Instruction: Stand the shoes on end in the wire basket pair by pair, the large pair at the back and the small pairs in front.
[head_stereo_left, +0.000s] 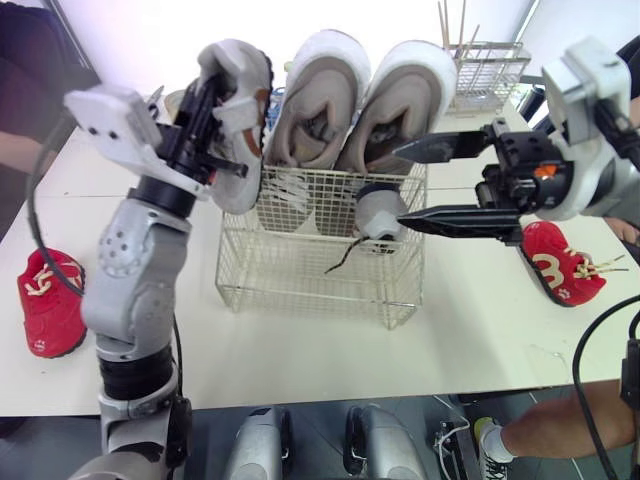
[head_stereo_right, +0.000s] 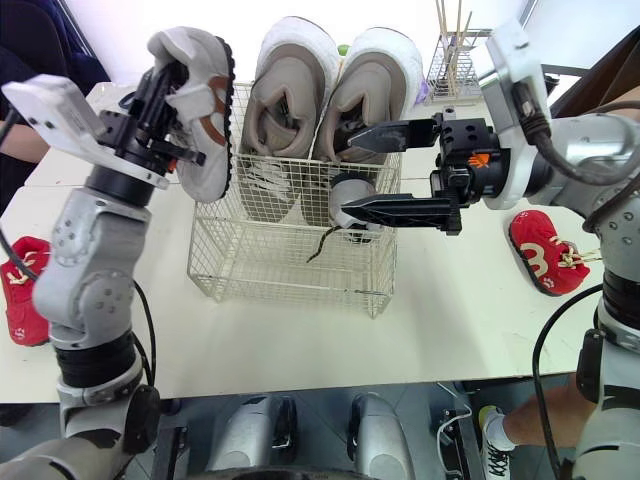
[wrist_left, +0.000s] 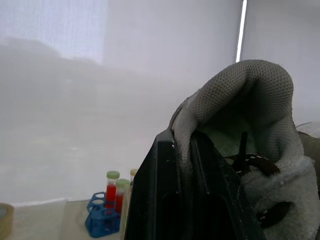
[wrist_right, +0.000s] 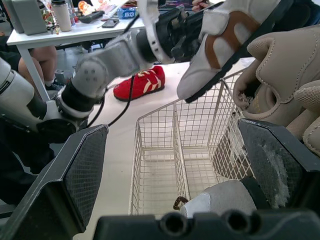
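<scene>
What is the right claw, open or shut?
Open: the right claw has its black fingers wide apart, nothing between them.

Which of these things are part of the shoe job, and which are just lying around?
Job: wire basket, large beige pair, raised grey shoe, grey shoe in the basket, left red shoe, right red shoe.
Lying about: wire rack of sticks, blue tube stand.

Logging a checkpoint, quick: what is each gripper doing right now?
Left gripper: shut on the grey shoe.
Right gripper: open, gripping nothing.
</scene>
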